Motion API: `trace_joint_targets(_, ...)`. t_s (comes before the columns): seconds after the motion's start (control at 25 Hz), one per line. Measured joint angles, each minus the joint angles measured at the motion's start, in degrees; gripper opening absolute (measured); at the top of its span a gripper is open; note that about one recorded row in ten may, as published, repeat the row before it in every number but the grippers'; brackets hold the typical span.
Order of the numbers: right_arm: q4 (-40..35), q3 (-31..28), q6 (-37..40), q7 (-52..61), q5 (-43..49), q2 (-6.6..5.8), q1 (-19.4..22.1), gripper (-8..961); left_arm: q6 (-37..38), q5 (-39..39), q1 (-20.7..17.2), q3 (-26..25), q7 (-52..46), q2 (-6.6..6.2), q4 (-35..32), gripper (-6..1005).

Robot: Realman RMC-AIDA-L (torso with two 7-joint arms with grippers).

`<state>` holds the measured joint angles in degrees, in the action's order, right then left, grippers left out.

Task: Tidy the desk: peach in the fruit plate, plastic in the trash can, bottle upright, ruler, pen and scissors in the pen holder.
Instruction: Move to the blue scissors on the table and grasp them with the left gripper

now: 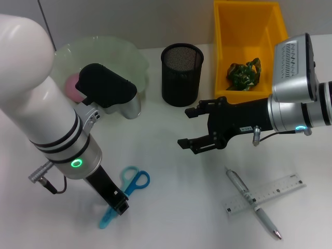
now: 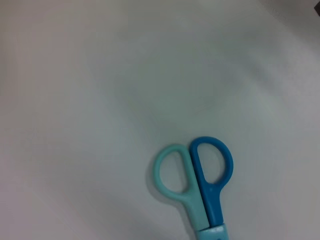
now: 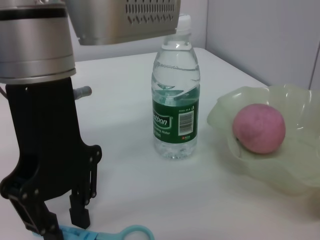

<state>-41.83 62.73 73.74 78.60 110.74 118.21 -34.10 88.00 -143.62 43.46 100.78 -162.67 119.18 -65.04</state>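
The scissors (image 1: 127, 189) lie flat toward the front of the desk (image 1: 171, 207), left of its middle, with two plastic handle loops, one pale teal and one deeper blue, and a light blue sheath over the blades. The left gripper (image 1: 117, 203) is down on that blade end, its black fingers set on either side of the sheath (from the right wrist view they stand astride it, but whether they actually pinch it I cannot tell). The right gripper (image 1: 199, 129) hangs above the middle of the desk, jaws spread wide and holding nothing. Bare white surface lies between the two arms. Toward the front right corner a pen (image 1: 253, 203) lies crossed over a clear ruler (image 1: 265, 194). Along the back edge stand the fruit plate (image 1: 116, 54) with the peach (image 3: 258, 128), the upright bottle (image 3: 175, 100), the black mesh pen holder (image 1: 182, 73) and the yellow trash can (image 1: 249, 46).
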Motion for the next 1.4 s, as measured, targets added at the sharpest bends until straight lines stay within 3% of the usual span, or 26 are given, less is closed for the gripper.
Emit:
trace_joint_targets(0.12, 0.00, 0.06, 0.00, 0.02, 0.00, 0.00, 0.00, 816, 0.00, 0.00, 0.03, 0.04, 0.00, 0.00, 0.00, 339)
trace_joint_targets(1.4, 0.17, 0.34, 0.09, 0.06, 0.00, 0.09, 0.09, 817, -0.49, 0.12, 0.44, 0.70, -0.65, 0.00, 1.58, 339)
